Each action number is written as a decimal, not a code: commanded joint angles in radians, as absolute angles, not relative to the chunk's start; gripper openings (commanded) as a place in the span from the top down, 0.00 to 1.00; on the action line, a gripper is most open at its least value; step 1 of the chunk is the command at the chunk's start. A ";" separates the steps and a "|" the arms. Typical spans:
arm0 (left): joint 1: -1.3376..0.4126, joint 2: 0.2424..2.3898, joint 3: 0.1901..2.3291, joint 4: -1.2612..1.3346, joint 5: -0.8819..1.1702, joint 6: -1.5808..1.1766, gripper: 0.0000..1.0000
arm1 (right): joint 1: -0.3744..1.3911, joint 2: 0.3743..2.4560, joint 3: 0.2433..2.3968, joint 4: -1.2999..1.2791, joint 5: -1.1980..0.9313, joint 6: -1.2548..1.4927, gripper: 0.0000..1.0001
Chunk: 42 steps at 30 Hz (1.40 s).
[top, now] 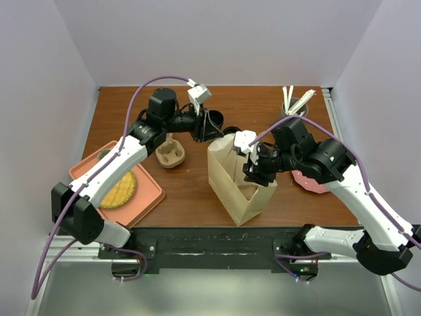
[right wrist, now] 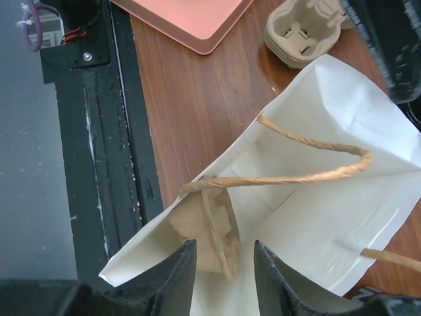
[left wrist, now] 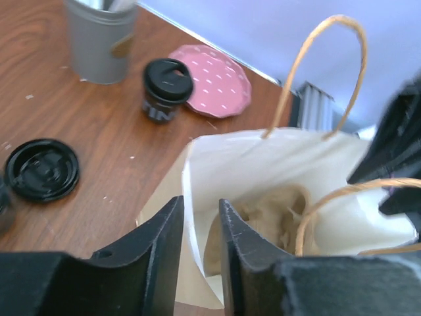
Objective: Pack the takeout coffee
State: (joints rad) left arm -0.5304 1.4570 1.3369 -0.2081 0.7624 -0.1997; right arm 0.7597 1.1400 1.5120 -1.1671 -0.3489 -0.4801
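The takeout coffee (left wrist: 166,89), a small black cup with a sip lid, stands on the table beyond the bag; the top view does not show it. A cream paper bag (top: 230,168) stands open mid-table, with a pulp cup carrier (right wrist: 204,227) on edge inside it. My left gripper (left wrist: 200,201) straddles the bag's far rim, its fingers a narrow gap apart with the paper wall between them. My right gripper (right wrist: 223,245) hangs over the bag's mouth, fingers apart above the carrier's edge, not touching it.
A loose black lid (left wrist: 41,169) lies on the table near the bag. A grey tin (left wrist: 100,39) of utensils and a pink dotted plate (left wrist: 217,82) sit by the coffee. A second pulp carrier (top: 171,155) and a salmon tray (top: 148,197) lie left.
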 commanded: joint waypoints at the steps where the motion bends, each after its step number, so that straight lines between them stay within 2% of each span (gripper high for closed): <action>1: -0.525 1.349 1.342 -0.182 0.439 -0.429 0.58 | 0.769 1.160 1.543 -1.279 -0.250 -1.012 0.56; 6: -0.520 1.225 1.332 -0.351 0.250 -0.660 0.47 | 0.770 1.166 1.543 -1.282 -0.276 -1.032 0.56; 9: -0.525 1.142 1.253 -0.389 0.207 -0.829 0.48 | 0.773 1.160 1.505 -1.293 -0.276 -1.051 0.56; 12: -0.555 1.118 1.229 -0.433 0.195 -0.883 0.48 | 0.784 1.164 1.486 -1.293 -0.294 -1.057 0.56; 20: -0.626 1.233 1.310 -0.454 0.167 -0.853 0.41 | 0.808 1.187 1.463 -1.324 -0.310 -1.085 0.53; 27: -0.627 1.319 1.358 -0.466 0.190 -0.796 0.39 | 0.865 1.187 1.425 -1.341 -0.318 -1.069 0.51; 31: -0.630 1.364 1.396 -0.485 0.221 -0.750 0.43 | 0.896 1.196 1.407 -1.336 -0.324 -1.065 0.50; 35: -0.640 1.399 1.437 -0.534 0.242 -0.671 0.53 | 0.910 1.186 1.390 -1.327 -0.321 -1.048 0.50; 37: -0.646 1.411 1.472 -0.558 0.242 -0.641 0.53 | 0.911 1.184 1.391 -1.327 -0.308 -1.045 0.50; 42: -0.650 1.442 1.549 -0.647 0.235 -0.575 0.47 | 0.913 1.192 1.407 -1.312 -0.295 -1.031 0.50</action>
